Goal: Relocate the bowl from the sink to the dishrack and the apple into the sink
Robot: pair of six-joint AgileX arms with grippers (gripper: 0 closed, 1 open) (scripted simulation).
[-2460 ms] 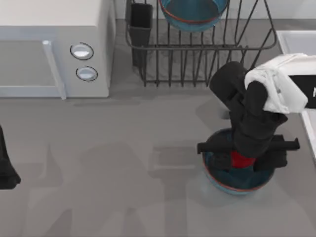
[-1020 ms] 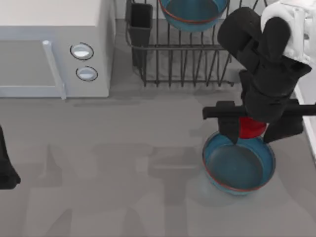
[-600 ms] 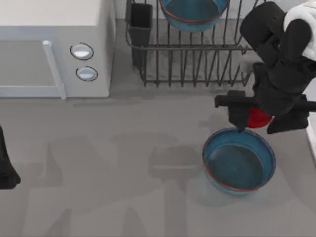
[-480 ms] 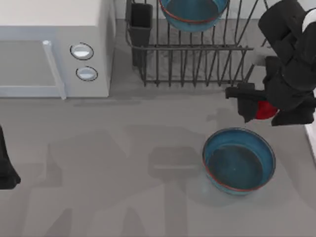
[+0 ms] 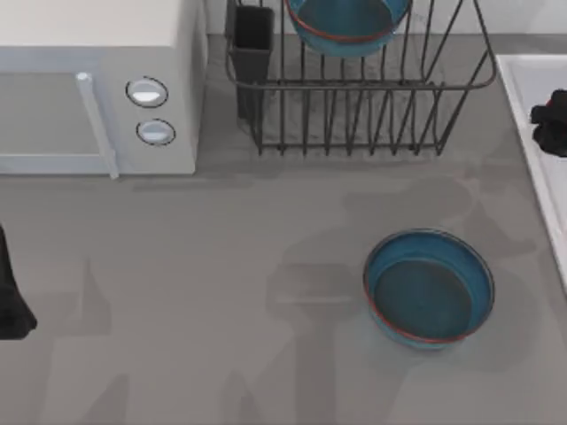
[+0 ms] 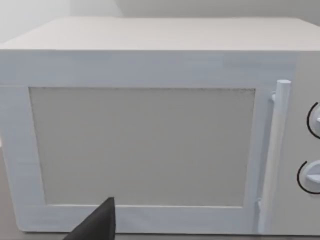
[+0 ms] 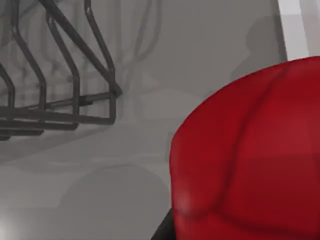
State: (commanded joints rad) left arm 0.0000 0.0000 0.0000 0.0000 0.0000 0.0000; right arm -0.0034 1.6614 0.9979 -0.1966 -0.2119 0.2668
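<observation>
Right gripper: over the sink, right of the dishrack; grip hidden, cannot tell.
Apple: close under the right wrist camera.
Bowl: in the dishrack.
Second bowl: on the counter below the dishrack.
Left arm: parked, facing the microwave.

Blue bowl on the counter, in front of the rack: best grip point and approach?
Grip the rim of the bowl, coming straight down from above. It sits upright and open on the counter, so the thin raised wall takes one finger inside and one outside. The side nearest the sink looks easiest for the right gripper, which is over there now, near the apple.
</observation>
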